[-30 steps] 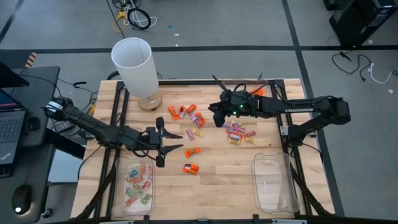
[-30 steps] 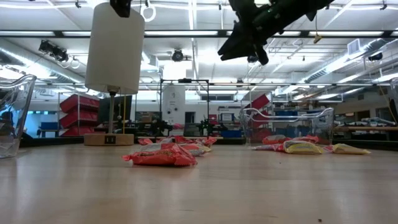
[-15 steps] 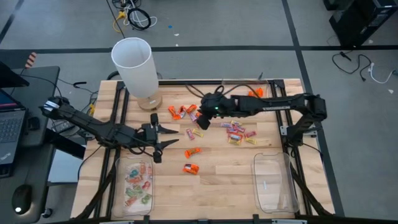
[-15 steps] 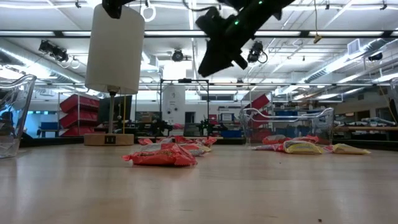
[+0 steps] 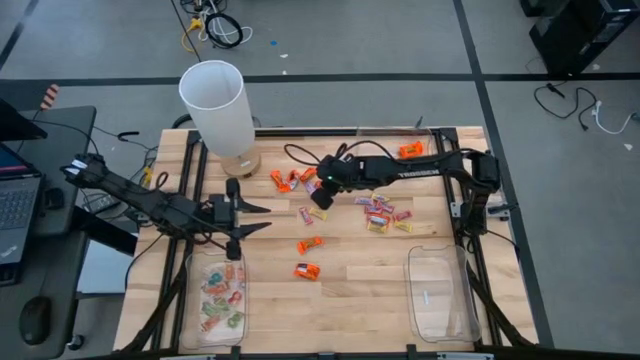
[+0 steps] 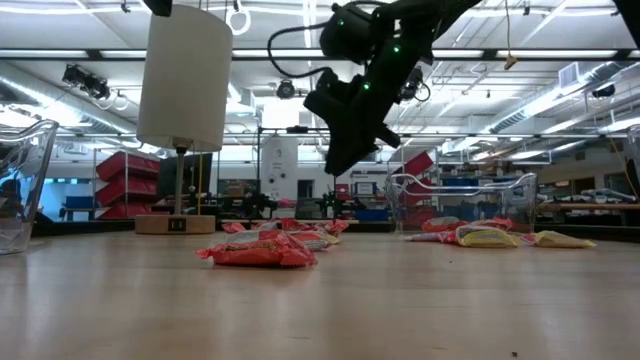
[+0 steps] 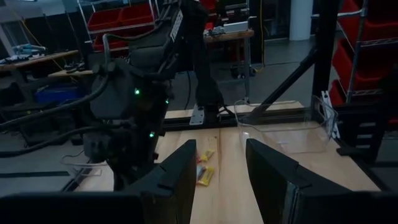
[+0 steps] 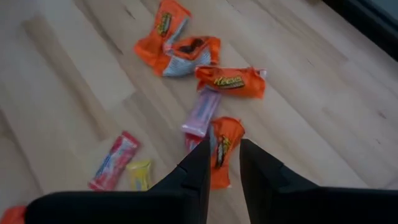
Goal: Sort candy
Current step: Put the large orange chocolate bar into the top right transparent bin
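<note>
Right wrist view — right gripper (image 8: 222, 163) slightly parted, empty, straddling an orange candy (image 8: 222, 148) at frame centre, long axis between fingers.

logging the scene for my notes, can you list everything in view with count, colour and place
candy: about twenty loose, orange, pink, yellow, mid-table
sorted candy: a batch, mixed colours, inside the near-left tray
trays: three, clear plastic; near left, near right holds no candy, far edge
lamp: one, white shade, wooden base, far left corner
laptop: one, dark, side desk at left
left gripper: jaws open, above the table's left side
right gripper: jaws narrowly apart, over an orange candy
</note>
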Controlling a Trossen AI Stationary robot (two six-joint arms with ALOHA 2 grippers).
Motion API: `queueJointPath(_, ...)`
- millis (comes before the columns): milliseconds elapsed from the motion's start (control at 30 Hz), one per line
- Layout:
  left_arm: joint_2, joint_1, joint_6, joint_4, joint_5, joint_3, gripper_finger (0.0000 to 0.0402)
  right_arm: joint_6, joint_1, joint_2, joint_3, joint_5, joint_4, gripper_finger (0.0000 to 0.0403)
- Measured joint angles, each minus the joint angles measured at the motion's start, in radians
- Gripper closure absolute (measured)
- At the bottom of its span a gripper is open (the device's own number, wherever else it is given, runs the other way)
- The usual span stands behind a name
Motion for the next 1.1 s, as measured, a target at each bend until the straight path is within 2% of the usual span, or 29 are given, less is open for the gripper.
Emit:
queueJointPath(367,0.0,0.0,-0.027,-0.065,-0.01,0.0,0.0259,0.019,-0.013,0.104,0.0,-0.008,-0.01,0.0284)
queueJointPath(600,0.0,0.0,-0.031,-0.081,-0.024,0.0,0.0259,0.029,-0.013,0.137,-0.001,-0.011,-0.013,0.0277)
queueJointPath(900,0.0,0.0,-0.033,-0.089,-0.025,0.0,0.0259,0.05,-0.015,0.166,-0.001,-0.048,-0.011,0.0293)
queueJointPath(1100,0.0,0.0,-0.05,-0.101,-0.025,0.0,0.0259,0.05,-0.015,0.181,-0.005,-0.058,-0.014,0.0333)
